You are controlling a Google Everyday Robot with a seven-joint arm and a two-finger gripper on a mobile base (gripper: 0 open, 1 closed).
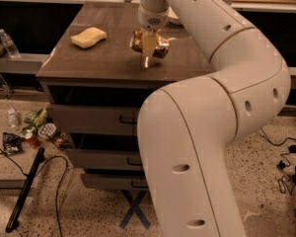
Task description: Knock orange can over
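The orange can (158,47) is on the brown table top (98,63), near the middle, tipped with its long side nearly level. My gripper (148,48) comes straight down from the wrist (152,14) and stands right in front of the can's middle, covering part of it. The can's two ends show on either side of the gripper. I cannot tell whether the can rests on the table or is lifted just above it.
A yellow sponge (89,37) lies on the table's left part. A white bowl (174,18) shows partly behind my arm at the back. Drawers (93,120) are under the table. Litter (37,127), a black pole (23,189) and cables lie on the floor at left.
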